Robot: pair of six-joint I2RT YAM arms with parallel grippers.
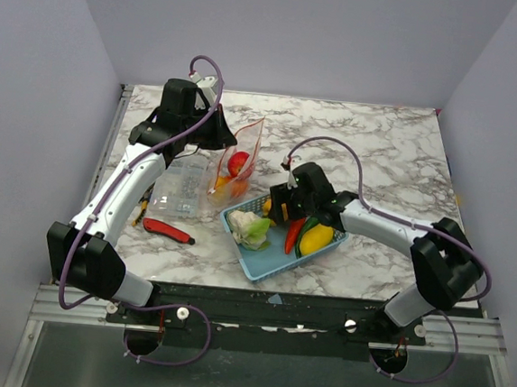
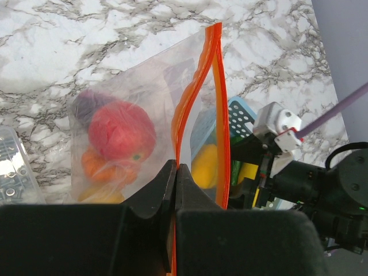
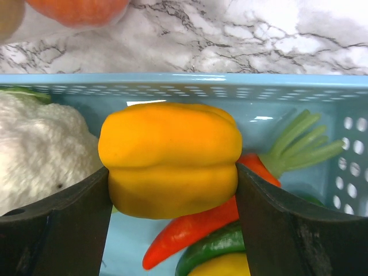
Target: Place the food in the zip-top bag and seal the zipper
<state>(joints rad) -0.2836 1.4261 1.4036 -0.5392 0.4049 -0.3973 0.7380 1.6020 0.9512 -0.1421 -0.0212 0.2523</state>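
Note:
The zip-top bag [image 1: 241, 160] stands upright left of the blue basket [image 1: 275, 263], its mouth open. My left gripper [image 2: 176, 169] is shut on one side of the red-orange zipper [image 2: 219, 86]. Inside the bag lie a red fruit [image 2: 122, 131], an orange piece [image 2: 98, 164] and a purple one [image 2: 89, 103]. My right gripper [image 3: 172, 184] reaches down into the basket, and both fingers press the sides of a yellow-orange bell pepper [image 3: 170, 149]. Under the pepper lie a red-orange carrot [image 3: 195, 227] and a green chili [image 3: 213, 247]. A white cauliflower [image 3: 40, 149] sits to the left.
A clear rigid box [image 1: 179, 187] lies left of the bag, with a red-and-black handled tool [image 1: 168, 231] in front of it. A yellow fruit [image 1: 318, 238] fills the basket's right end. Grey walls close in the marble table [image 1: 389, 151] on three sides.

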